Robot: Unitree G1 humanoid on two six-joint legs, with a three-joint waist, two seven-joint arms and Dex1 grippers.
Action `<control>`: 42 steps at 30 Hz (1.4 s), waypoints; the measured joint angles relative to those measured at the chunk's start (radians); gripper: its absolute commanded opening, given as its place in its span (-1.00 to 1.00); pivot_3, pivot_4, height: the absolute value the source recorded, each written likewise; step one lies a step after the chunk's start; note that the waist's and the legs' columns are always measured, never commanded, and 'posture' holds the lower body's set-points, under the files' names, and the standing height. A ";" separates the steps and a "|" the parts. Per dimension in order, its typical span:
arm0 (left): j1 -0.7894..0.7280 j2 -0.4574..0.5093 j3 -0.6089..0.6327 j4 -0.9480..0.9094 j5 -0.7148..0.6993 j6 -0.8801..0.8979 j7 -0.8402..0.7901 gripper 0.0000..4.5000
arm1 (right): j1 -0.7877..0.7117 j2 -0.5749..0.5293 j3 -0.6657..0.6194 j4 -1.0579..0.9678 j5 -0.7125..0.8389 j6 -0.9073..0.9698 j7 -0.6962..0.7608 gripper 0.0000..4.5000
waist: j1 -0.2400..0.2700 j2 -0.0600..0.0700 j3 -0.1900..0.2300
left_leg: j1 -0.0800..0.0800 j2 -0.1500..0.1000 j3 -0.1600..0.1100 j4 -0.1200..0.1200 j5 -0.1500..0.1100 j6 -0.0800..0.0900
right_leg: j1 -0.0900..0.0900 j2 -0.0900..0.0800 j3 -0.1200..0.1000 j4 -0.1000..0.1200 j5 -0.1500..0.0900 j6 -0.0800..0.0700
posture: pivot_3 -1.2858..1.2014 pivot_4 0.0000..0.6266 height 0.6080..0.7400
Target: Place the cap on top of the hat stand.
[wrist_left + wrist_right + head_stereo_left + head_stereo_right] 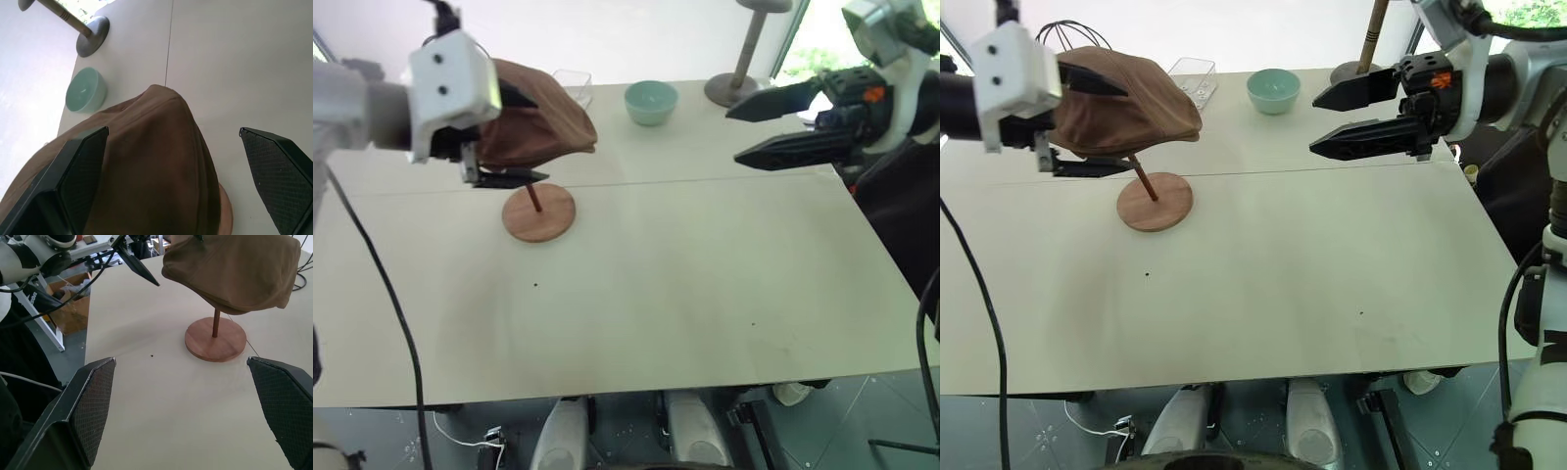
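Observation:
The brown cap (1131,98) rests on top of the wooden hat stand. Below the cap I see the thin slanted rod (1144,180) and the round base (1155,202) on the table. My left gripper (1126,129) is open at the cap's left side, one finger above the crown and the other under the brim. In the left wrist view the cap (156,166) lies between the wide-apart fingers (78,171). Over the table's right side my right gripper (1313,125) is open, well away from the cap and holding nothing.
A mint bowl (1272,90) and a clear plastic container (1191,76) stand at the back of the table (1283,294). The tall grey stand (1356,61) is at the back right. A black wire dome (1072,31) rises behind the cap.

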 measured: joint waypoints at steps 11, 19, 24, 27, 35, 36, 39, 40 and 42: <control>-0.028 -0.046 -0.083 -0.099 0.171 0.069 0.000 1.00 | -0.006 0.022 0.000 0.009 -0.003 0.002 -0.023 0.96 | -0.005 0.001 0.001 | 0.000 0.002 0.002 0.000 -0.002 0.003 | -0.003 0.002 0.003 0.003 0.000 0.000 | 0.03 -0.52 1.00; 0.071 -0.025 -0.090 -0.250 0.282 0.085 0.028 1.00 | -0.010 0.029 0.000 0.015 -0.003 0.001 -0.024 0.96 | -0.005 0.001 0.001 | 0.000 0.002 0.002 0.001 -0.002 0.003 | -0.003 0.002 0.003 0.003 0.000 0.000 | 0.03 -0.52 1.00; 0.115 -0.025 -0.089 -0.312 0.351 0.106 0.082 1.00 | -0.036 0.040 -0.008 0.014 0.022 0.018 -0.003 0.96 | -0.006 0.001 0.001 | 0.001 0.002 0.002 0.001 -0.002 0.003 | -0.003 0.002 0.003 0.003 0.000 0.000 | 0.03 -0.52 1.00; 0.136 -0.025 -0.089 -0.326 0.379 0.118 0.102 1.00 | -0.057 0.042 -0.034 0.012 0.060 0.042 0.010 0.96 | -0.005 0.001 0.001 | 0.000 0.002 0.002 0.001 -0.002 0.003 | -0.003 0.002 0.003 0.003 0.000 0.000 | 0.03 -0.52 1.00; 0.159 -0.010 -0.085 -0.316 0.481 0.074 0.151 1.00 | -0.060 0.052 -0.045 -0.021 0.088 0.051 0.011 0.96 | -0.005 0.001 0.001 | 0.001 0.002 0.002 0.001 -0.002 0.003 | -0.002 0.002 0.003 0.003 0.000 0.000 | 0.03 -0.52 1.00; 0.165 -0.010 -0.085 -0.316 0.489 0.066 0.153 1.00 | -0.060 0.052 -0.045 -0.022 0.089 0.052 0.011 0.96 | -0.005 0.001 0.001 | 0.001 0.002 0.003 0.001 -0.002 0.003 | -0.002 0.002 0.003 0.003 0.000 0.000 | 0.03 -0.52 1.00; 0.173 -0.008 -0.080 -0.315 0.507 0.030 0.154 0.63 | -0.060 0.058 -0.045 -0.022 0.095 0.057 0.009 1.00 | -0.004 0.001 0.001 | 0.001 0.002 0.003 0.001 -0.002 0.003 | -0.002 0.002 0.003 0.003 0.000 0.000 | 0.03 -0.52 1.00; 0.176 -0.008 -0.074 -0.315 0.508 0.026 0.154 0.39 | -0.060 0.059 -0.045 -0.022 0.095 0.058 0.009 1.00 | -0.004 0.001 0.001 | 0.001 0.002 0.003 0.001 -0.002 0.003 | -0.002 0.002 0.003 0.003 0.000 0.000 | 0.03 -0.52 1.00; 0.186 -0.009 -0.059 -0.315 0.508 0.020 0.153 -0.05 | -0.060 0.059 -0.045 -0.021 0.096 0.059 0.009 1.00 | -0.004 0.001 0.001 | 0.001 0.002 0.002 0.001 -0.002 0.003 | -0.002 0.002 0.003 0.003 0.000 0.000 | 0.03 -0.52 1.00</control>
